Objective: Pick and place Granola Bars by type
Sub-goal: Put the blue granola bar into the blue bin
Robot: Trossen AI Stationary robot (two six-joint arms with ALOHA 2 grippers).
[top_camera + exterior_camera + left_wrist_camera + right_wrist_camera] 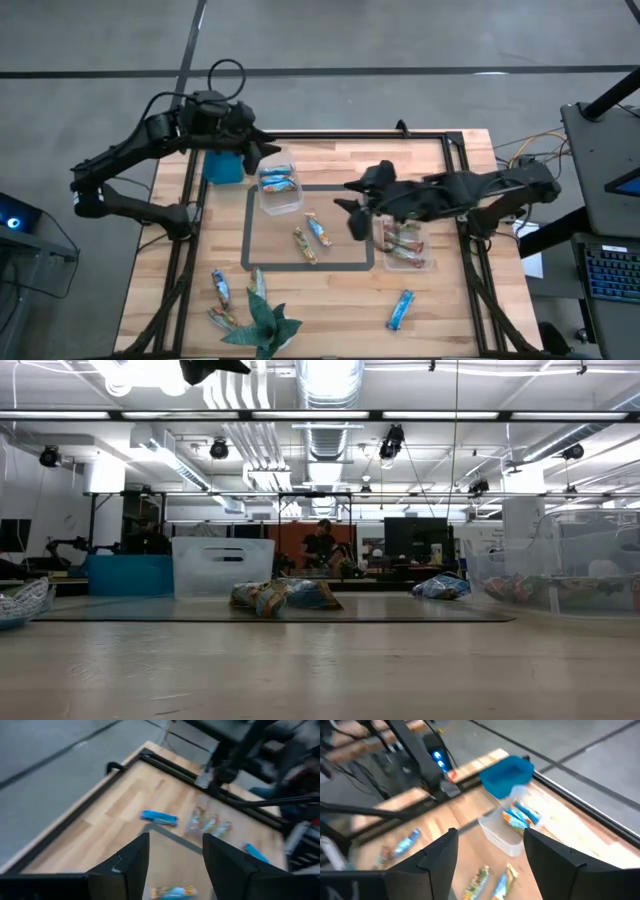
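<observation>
Granola bars lie in several places. Blue bars fill a clear tub [278,188] [512,827], and brown ones fill another clear tub [405,243] [209,824]. Two loose bars [310,237] [285,595] lie inside a taped rectangle. Three more [221,298] lie near the table's near left corner, and a blue bar [400,310] [159,817] lies near the near edge. My left gripper [266,150] [175,865] hovers open at the far side of the blue-bar tub. My right gripper [352,205] [490,860] hovers open between the rectangle and the brown-bar tub.
A blue tub [224,165] [507,775] stands beside the blue-bar tub at the far left. A green paper plant figure [262,322] sits at the near edge. A black frame [440,137] runs along the table's sides. Bare wood lies between the taped rectangle and the near edge.
</observation>
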